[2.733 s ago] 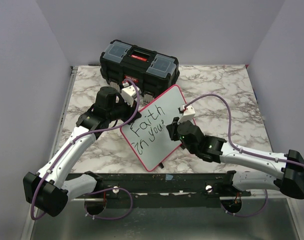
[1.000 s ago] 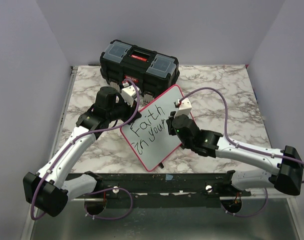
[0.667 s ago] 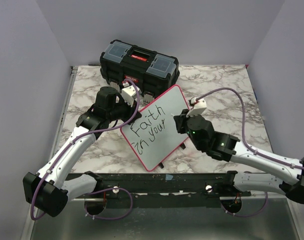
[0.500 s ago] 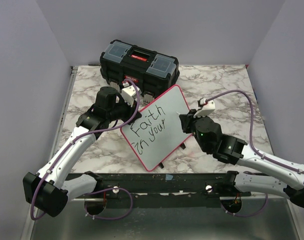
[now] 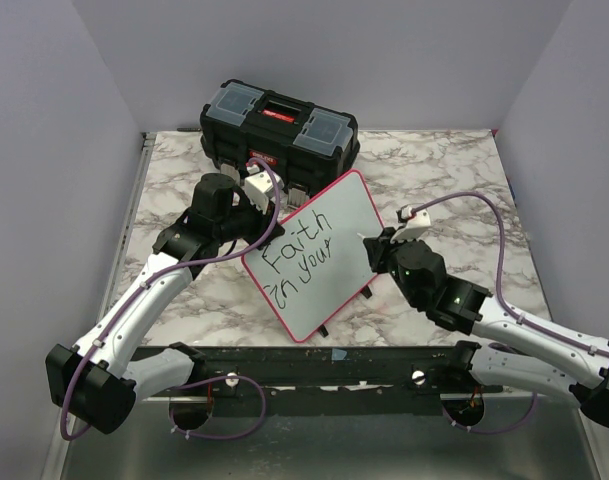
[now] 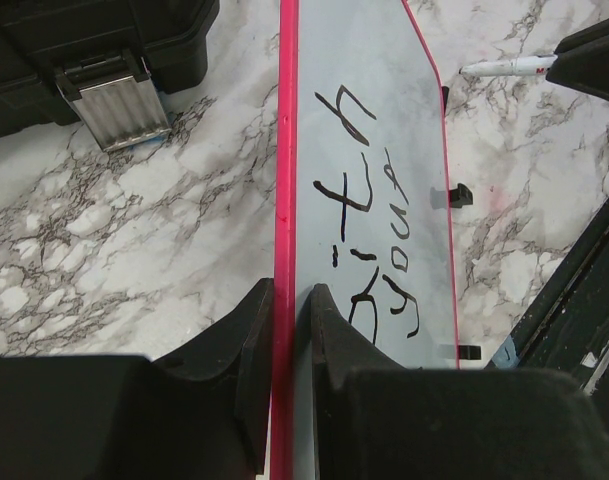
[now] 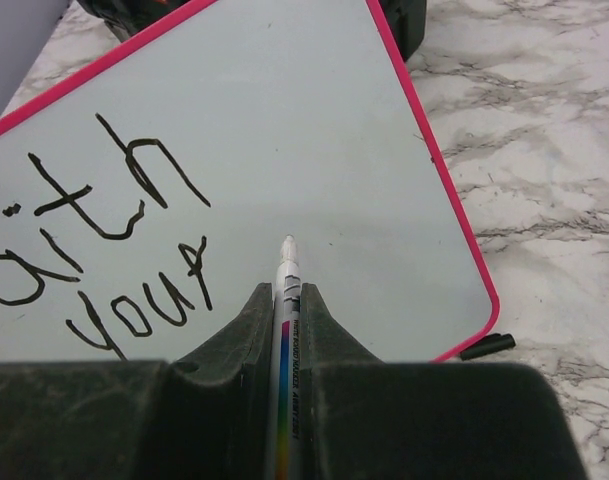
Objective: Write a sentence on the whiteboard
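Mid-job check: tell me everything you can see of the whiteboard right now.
The whiteboard is a glossy white panel with a thin red rim, rounded corners and small black feet. It sits at a diagonal on the marble table, one edge pinched by the left gripper. Black lettering reads "Faith in your"; the rest is blank. The marker in the right gripper appears clear of it.

Bench: white marble-pattern top with grey veining, and a thin metal strip down its left edge. Plain pale lavender-grey walls: back, left, right. Black rail along the near edge, with a dull metal surface below it. Light is soft and even, shadows faint.
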